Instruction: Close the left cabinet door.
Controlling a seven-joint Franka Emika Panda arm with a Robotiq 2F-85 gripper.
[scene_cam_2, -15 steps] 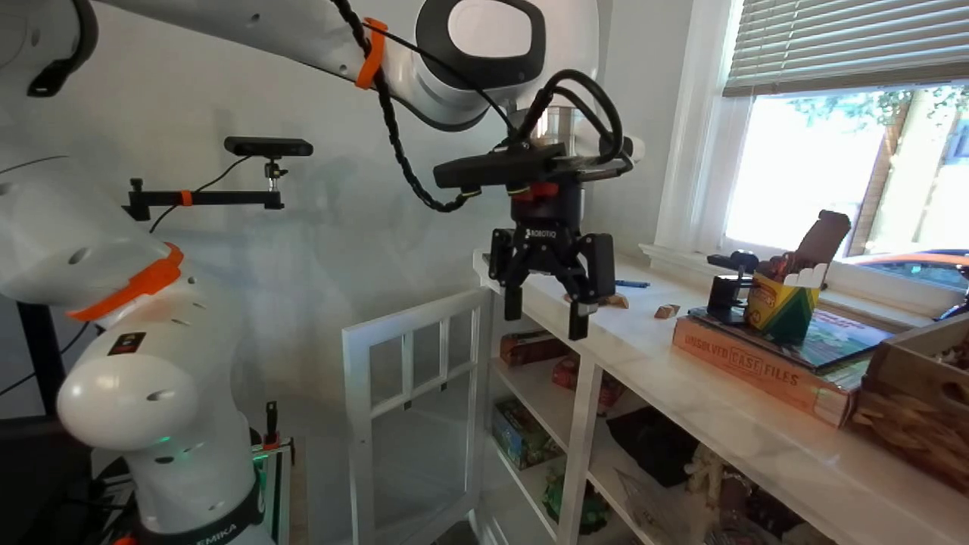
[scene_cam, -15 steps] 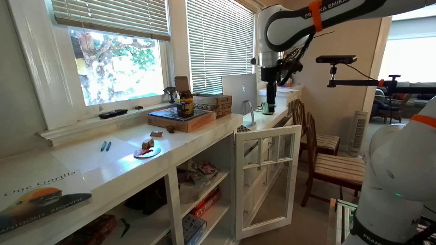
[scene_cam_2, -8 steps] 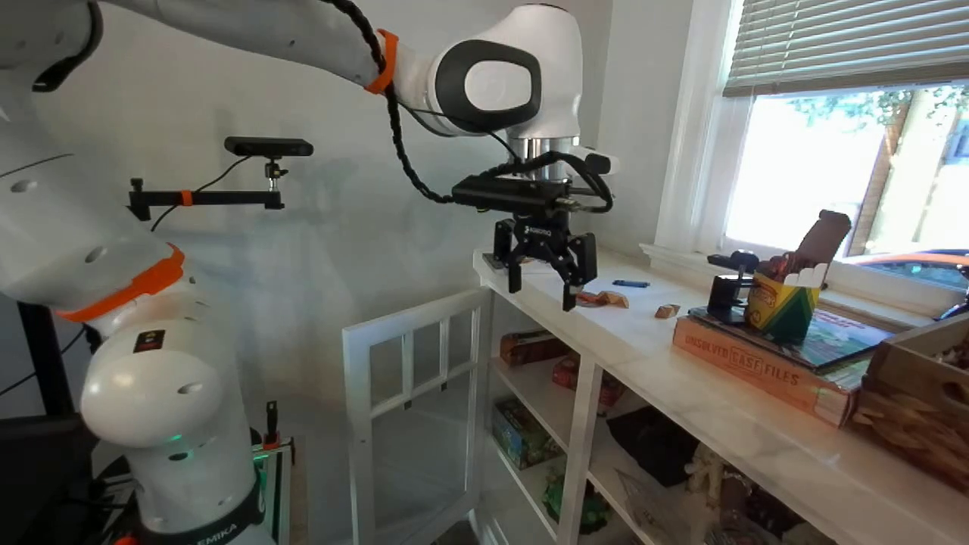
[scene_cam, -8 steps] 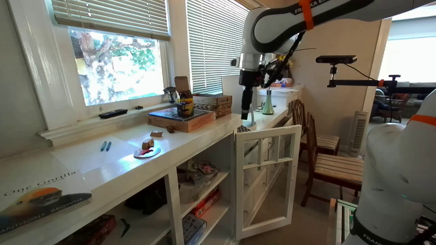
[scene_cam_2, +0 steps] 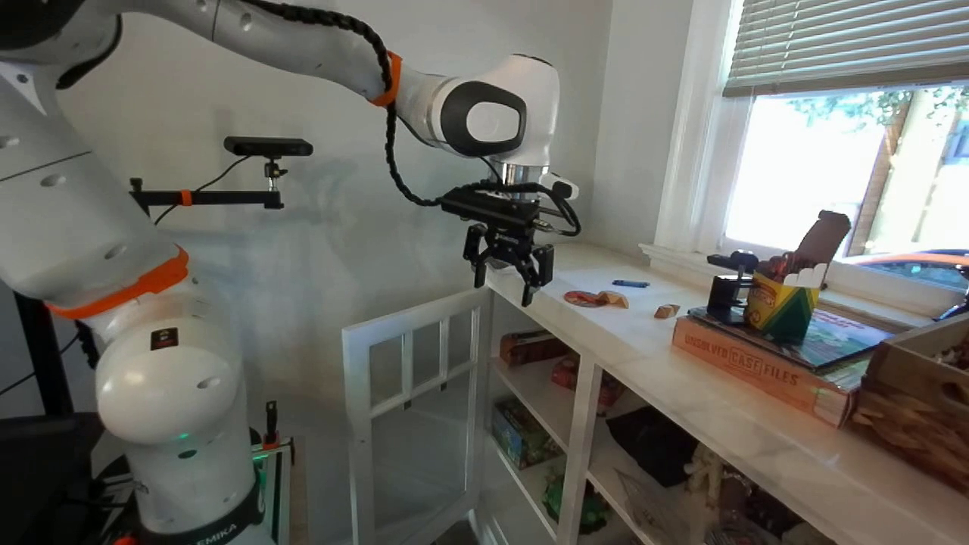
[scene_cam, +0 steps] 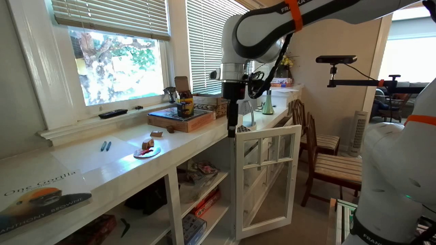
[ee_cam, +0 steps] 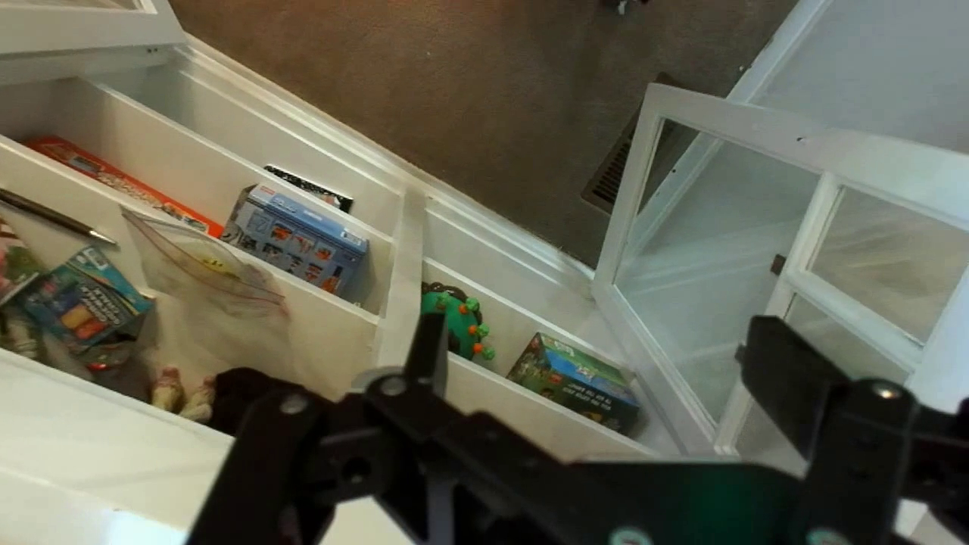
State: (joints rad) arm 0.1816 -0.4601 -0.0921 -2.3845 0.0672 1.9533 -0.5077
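Note:
The left cabinet door [scene_cam_2: 409, 395] is a white frame with glass panes. It stands wide open, swung out from the left end of the cabinet; it also shows in the wrist view [ee_cam: 789, 276] at the right. My gripper [scene_cam_2: 503, 284] is open and empty, pointing down with its fingers apart near the counter's front edge and above the door's hinge side. In an exterior view the gripper [scene_cam: 232, 131] is seen edge-on. The fingers in the wrist view [ee_cam: 606, 363] frame the open shelves and partly cover the left door. I cannot tell its exact distance from the door.
The matching right door [scene_cam: 267, 162] also stands open. The white counter [scene_cam_2: 704, 424] bears an orange game box [scene_cam_2: 757, 371], a crayon box [scene_cam_2: 783, 310] and a wooden crate [scene_cam_2: 908, 416]. Shelves hold a green box [ee_cam: 575, 382] and a blue box [ee_cam: 303, 238]. Chairs [scene_cam: 337, 166] stand beyond.
My gripper has moved along the counter toward the cabinet's left end and come lower in an exterior view. It stays open. Both doors are unmoved.

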